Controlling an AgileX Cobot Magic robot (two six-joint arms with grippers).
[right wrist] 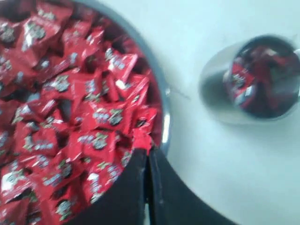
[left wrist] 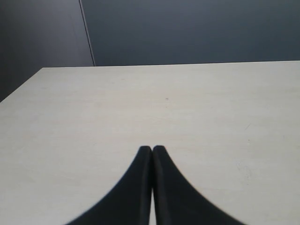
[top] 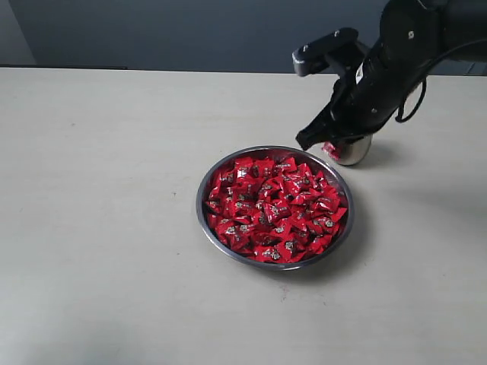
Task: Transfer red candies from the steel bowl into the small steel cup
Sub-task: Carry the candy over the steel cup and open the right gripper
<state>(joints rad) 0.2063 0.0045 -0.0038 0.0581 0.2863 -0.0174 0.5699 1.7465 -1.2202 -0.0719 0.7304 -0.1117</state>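
Observation:
The steel bowl (top: 201, 199) sits mid-table, heaped with red candies (top: 275, 209). Just behind its far right rim stands the small steel cup (top: 355, 151), partly hidden by my right arm. My right gripper (top: 328, 147) hangs between bowl rim and cup, shut on a red candy (top: 332, 150). In the right wrist view the pinched candy (right wrist: 142, 139) sticks out past the closed gripper (right wrist: 147, 151), above the bowl rim (right wrist: 163, 101). The cup (right wrist: 213, 84) holds several red candies (right wrist: 255, 77). My left gripper (left wrist: 152, 149) is shut with nothing in it, over bare table.
The pale tabletop (top: 99, 190) stretches bare to the left of and in front of the bowl. A dark wall (top: 190, 30) runs behind the table's far edge. The left arm does not show in the exterior view.

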